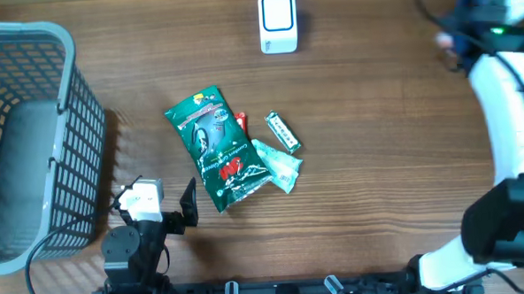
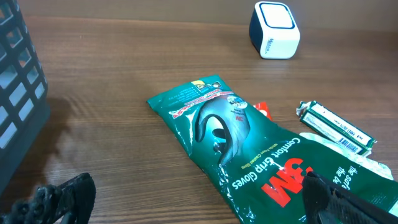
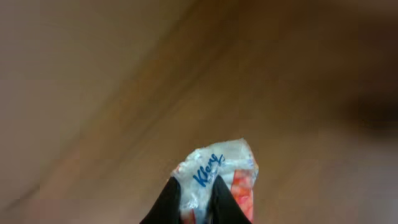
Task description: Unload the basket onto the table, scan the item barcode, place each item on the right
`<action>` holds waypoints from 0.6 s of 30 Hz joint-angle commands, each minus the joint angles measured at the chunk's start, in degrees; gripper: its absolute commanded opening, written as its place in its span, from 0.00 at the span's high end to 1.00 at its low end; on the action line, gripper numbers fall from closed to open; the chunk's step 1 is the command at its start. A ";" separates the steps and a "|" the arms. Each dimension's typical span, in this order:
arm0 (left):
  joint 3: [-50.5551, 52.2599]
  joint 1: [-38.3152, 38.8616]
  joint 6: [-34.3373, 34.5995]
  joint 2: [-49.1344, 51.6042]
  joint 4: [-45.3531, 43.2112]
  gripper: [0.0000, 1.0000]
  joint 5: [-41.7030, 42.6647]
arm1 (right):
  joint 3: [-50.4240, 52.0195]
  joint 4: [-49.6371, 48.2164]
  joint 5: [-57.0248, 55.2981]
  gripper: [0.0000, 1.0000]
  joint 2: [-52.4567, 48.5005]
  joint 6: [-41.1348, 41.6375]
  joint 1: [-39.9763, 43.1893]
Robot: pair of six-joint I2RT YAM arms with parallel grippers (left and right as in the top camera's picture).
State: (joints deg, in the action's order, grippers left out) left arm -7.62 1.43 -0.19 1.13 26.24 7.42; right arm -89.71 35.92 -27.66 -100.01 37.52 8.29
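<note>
Tissue packet (image 3: 217, 171) is pinched in the right gripper (image 3: 198, 202), fingers drawn narrow on its lower edge, apparently held clear of the table (image 1: 378, 160). Step judged: item being carried away from the scanner (image 1: 277, 22), to be let go at the right. Next move calls for the packet to be released at the table's right side. Left gripper (image 1: 164, 204) is spread wide, nothing held. Grip and lettering are shown by the right wrist view only. Scanner, well apart from that arm, is shown overhead and in the left wrist view. Green glove pack (image 1: 216, 147) noted lying mid-table.

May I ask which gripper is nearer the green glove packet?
Left. The left gripper hovers beside the glove packet; the right gripper, holding a tissue pack, is far off rightward.
</note>
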 commanded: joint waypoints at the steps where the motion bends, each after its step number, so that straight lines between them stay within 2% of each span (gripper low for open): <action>1: -0.04 0.11 -0.90 -0.37 0.22 0.00 0.90 | 4.94 -5.22 -15.78 0.95 -6.10 -16.94 8.68; 9: -0.04 0.11 -0.90 -0.37 0.22 0.00 0.90 | 6.16 -6.99 -11.15 0.95 -19.80 -14.82 24.33; 10: -0.04 0.11 -0.90 -0.37 0.22 0.00 0.87 | 6.05 -6.99 -9.20 0.84 -19.74 -12.87 25.68; 13: -0.04 0.11 -0.90 -0.37 0.22 0.00 0.90 | 3.04 -5.62 6.43 0.13 -16.70 -11.93 28.37; 14: -0.04 0.11 -0.90 -0.37 0.22 0.00 0.90 | 1.84 -4.98 12.68 0.04 -15.10 -11.85 28.81; 15: -0.04 0.11 -0.90 -0.37 0.22 0.00 0.90 | 1.11 -4.74 17.42 0.00 -13.66 -11.87 28.92; 18: -0.04 0.11 -0.90 -0.37 0.22 0.00 0.90 | 0.02 -3.45 32.13 0.00 -7.06 -8.39 28.24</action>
State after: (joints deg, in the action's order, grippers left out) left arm -7.62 1.43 -0.19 1.13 26.26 7.44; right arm -86.76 31.97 -14.02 -115.42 24.86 37.67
